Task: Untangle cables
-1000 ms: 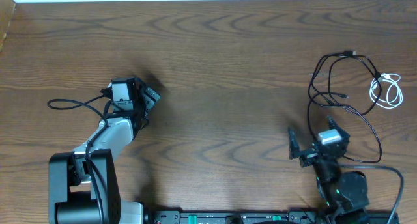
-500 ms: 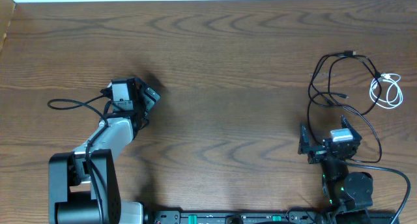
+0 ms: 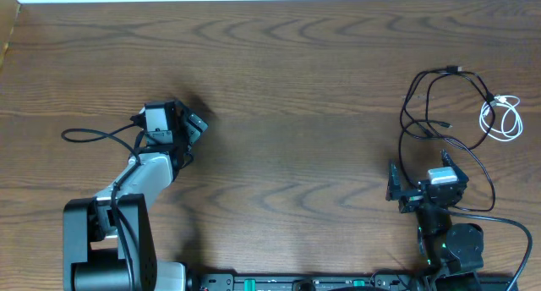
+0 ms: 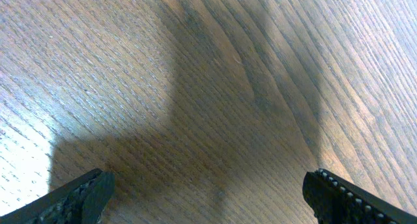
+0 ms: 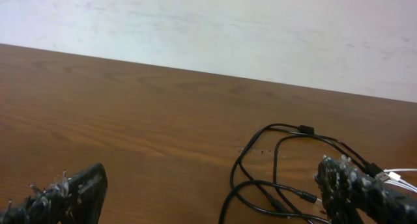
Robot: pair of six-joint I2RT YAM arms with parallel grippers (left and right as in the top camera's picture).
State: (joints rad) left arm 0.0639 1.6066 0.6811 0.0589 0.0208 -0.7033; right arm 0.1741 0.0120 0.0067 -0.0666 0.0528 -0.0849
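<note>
Two arms at the table (image 3: 296, 71).

Left gripper (image 3: 193, 127): jaws spread fully, nothing between them. The wrist view shows only bare wood under it (image 4: 212, 201). It sits in the left half, mid-depth.

Right gripper (image 3: 420, 174): jaws also fully spread and empty (image 5: 215, 198), near the front edge on the right.

Cables: three counted.
- Two black cables (image 3: 439, 113) (image 5: 273, 178), with loops crossing each other, lie by the right edge, just beyond the right gripper.
- One white cable (image 3: 503, 118) (image 5: 401, 178) is coiled at the right edge, meeting a black plug end.
</note>
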